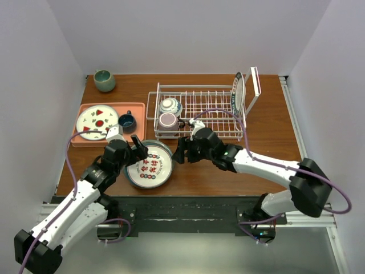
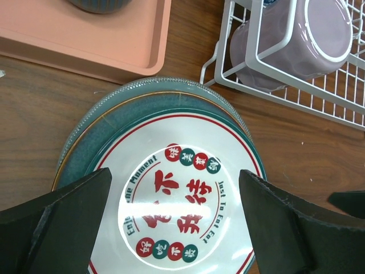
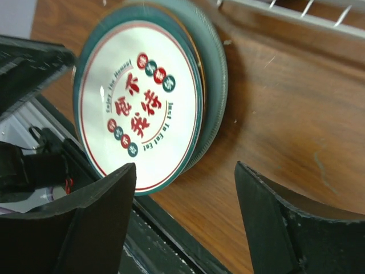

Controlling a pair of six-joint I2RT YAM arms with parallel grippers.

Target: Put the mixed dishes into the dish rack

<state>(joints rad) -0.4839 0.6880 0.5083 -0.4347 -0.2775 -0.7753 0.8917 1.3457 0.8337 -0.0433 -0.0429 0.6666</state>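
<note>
Left gripper: jaws at full spread, nothing held. It hangs at a slant above the lettered white plate, its fingers over the plate's far left part, near the rim.

Right gripper: jaws apart, empty. Its gap sits over bare table, just beside the stack's right rim.

The lettered plate lies flat on top of a teal plate, on the table between the two grippers. It is round, so it has no long axis; only the rim offers a hold.

The left arm is nearer the plate. The right arm is nearer the dish rack, which stands just beyond the stack. Bowl and mug sit in the rack's left end.

Judgement: the next move calls for a sideways rim pinch, then a lift toward the rack.
</note>
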